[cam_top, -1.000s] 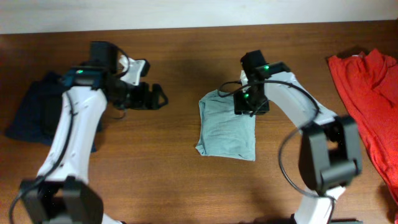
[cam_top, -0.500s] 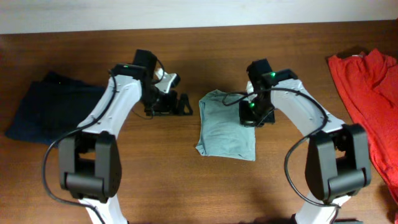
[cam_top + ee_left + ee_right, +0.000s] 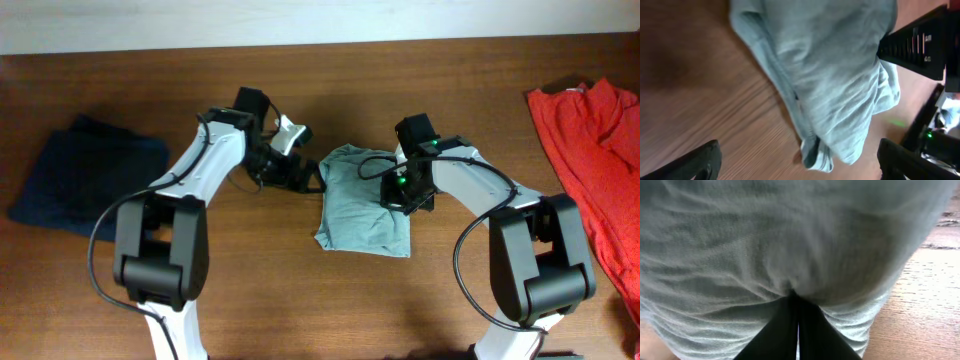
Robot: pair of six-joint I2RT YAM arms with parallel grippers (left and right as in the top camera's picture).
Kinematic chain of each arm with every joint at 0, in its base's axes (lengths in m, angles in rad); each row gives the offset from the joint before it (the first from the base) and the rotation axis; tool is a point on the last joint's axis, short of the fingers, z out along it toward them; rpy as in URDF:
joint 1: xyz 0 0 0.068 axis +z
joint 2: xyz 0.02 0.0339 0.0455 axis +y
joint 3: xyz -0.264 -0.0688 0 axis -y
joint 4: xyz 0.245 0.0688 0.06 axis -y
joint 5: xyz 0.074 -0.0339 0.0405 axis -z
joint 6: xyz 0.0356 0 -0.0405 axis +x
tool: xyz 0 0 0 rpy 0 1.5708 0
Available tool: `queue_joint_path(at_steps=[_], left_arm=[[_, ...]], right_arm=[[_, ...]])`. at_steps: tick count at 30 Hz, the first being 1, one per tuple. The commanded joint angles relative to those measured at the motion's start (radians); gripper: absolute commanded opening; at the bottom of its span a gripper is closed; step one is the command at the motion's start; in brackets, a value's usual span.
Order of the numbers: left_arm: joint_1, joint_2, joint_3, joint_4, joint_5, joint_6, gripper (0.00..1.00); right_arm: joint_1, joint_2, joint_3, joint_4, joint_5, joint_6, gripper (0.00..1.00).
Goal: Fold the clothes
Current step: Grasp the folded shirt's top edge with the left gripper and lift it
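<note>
Left fingers (image 3: 306, 177) shifted rightward, now wide, grey garment (image 3: 362, 218) just right of them; we see right fingers (image 3: 400, 190) pinching its upper-right fold, frame centre.

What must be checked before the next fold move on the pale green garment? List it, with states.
1. Right claw pinching the pale green garment: ok.
2. Left claw open: ok.
3. Garment's left edge between the left claw's fingers: not yet, claw still above and left of it.
4. Garment lying flat: not ok, bunched at its top.
5. Red garment and navy garment apart from the fold: ok.
</note>
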Motion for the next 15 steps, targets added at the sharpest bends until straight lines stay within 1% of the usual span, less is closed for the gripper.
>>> queue_joint_path(at_steps=[1, 2, 4, 6, 9, 15], left_arm=[[-0.029, 0.062, 0.006, 0.006, 0.067, -0.016, 0.99], [-0.034, 0.076, 0.006, 0.01, 0.068, -0.052, 0.99], [-0.042, 0.101, 0.006, 0.014, 0.07, -0.162, 0.99], [-0.043, 0.126, 0.006, 0.029, 0.105, -0.254, 0.99], [-0.044, 0.151, 0.006, 0.083, 0.209, -0.272, 0.98], [-0.064, 0.203, 0.006, 0.095, 0.209, -0.342, 0.98]], right_arm=[[-0.005, 0.004, -0.022, -0.002, -0.002, 0.011, 0.04], [-0.005, 0.004, -0.022, -0.002, -0.002, 0.011, 0.04], [-0.005, 0.004, -0.022, -0.006, -0.002, 0.012, 0.04], [-0.005, 0.004, -0.022, -0.01, -0.002, 0.011, 0.04], [-0.005, 0.004, -0.022, -0.014, -0.002, 0.012, 0.04], [-0.005, 0.003, -0.022, -0.015, -0.002, 0.012, 0.04]])
